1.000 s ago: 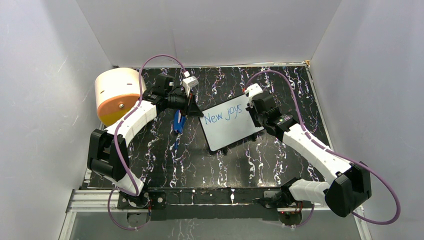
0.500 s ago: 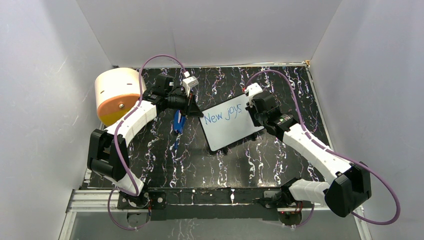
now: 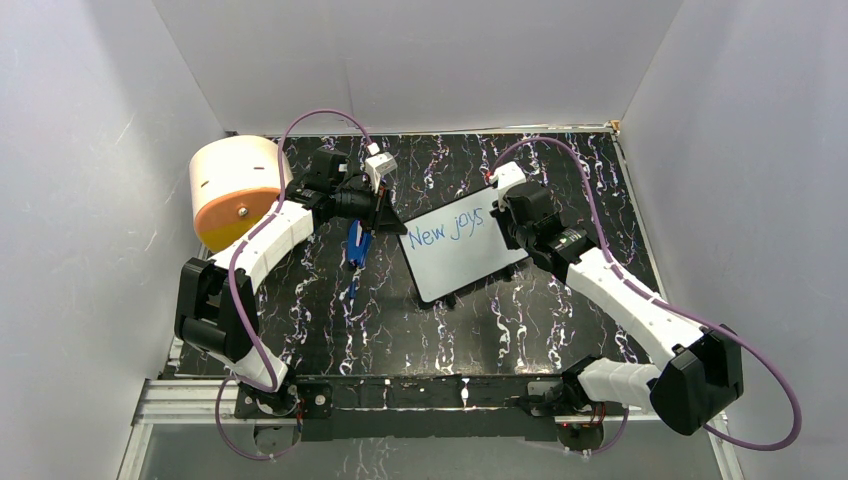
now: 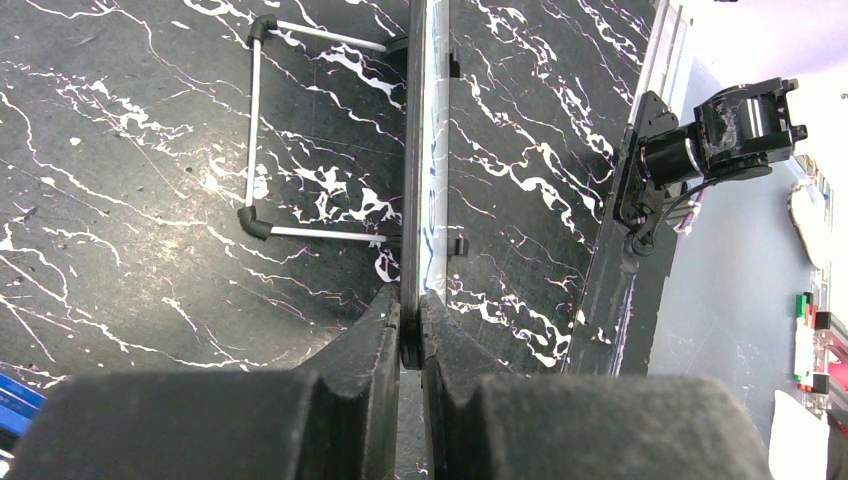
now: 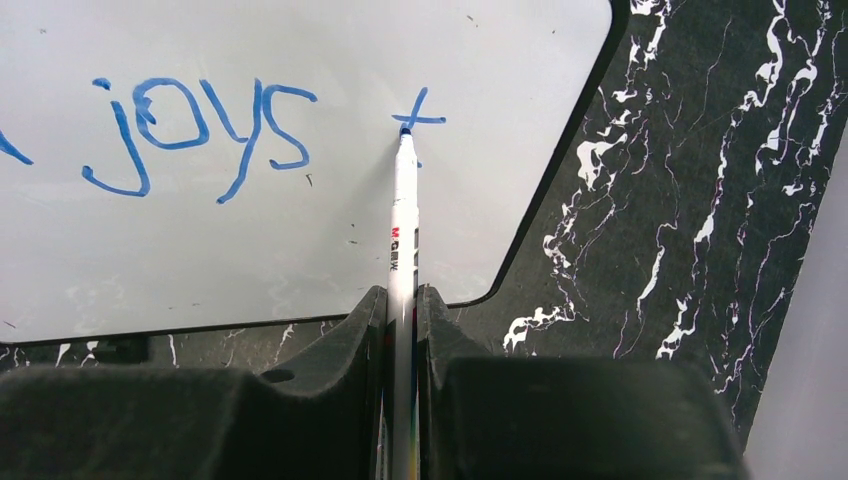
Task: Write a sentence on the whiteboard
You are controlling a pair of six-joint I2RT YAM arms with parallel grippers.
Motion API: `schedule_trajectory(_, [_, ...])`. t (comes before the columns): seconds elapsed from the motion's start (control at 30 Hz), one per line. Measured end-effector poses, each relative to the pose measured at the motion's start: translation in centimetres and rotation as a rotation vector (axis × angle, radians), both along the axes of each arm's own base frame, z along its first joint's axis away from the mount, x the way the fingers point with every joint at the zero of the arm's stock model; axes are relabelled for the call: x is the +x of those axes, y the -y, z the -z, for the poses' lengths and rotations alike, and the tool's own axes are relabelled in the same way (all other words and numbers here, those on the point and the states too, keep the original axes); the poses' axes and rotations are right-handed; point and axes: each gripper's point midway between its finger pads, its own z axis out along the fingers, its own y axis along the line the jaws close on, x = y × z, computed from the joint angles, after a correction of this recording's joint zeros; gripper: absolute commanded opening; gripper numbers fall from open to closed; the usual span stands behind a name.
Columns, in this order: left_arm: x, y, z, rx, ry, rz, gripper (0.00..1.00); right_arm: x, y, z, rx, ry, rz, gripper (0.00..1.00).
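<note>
The left gripper [image 4: 410, 335] was clamped on the edge of the whiteboard [image 3: 462, 265], apparently steadying it on the table [image 3: 400, 320], while the right gripper [image 5: 402, 305], closed around a marker [image 5: 403, 215], pressed its tip into the sentence [image 5: 200, 130] (at a lone "t" after "joys")

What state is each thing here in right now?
whiteboard, clamped at its edge by the left hand.
sentence, unfinished: "New joys" plus a "t".
marker, uncapped, tip touching the whiteboard.
left hand, shut on the whiteboard.
right hand, shut on the marker.
</note>
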Motion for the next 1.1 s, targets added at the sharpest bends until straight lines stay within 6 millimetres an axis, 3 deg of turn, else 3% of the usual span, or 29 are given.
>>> schedule_trajectory(0.3, [0.0,0.0,0.0,0.000,0.000,0.000,0.00,0.2,0.2,-0.4,0.004,0.014,0.009,0.00])
schedule_trajectory(0.67, [0.0,0.0,0.0,0.000,0.000,0.000,0.00,0.8,2.1,-1.3,0.018,0.040,0.064,0.00])
schedule_trajectory(1.1, [0.0,0.0,0.0,0.000,0.000,0.000,0.00,1.1,1.5,-0.9,0.032,0.027,0.044,0.00])
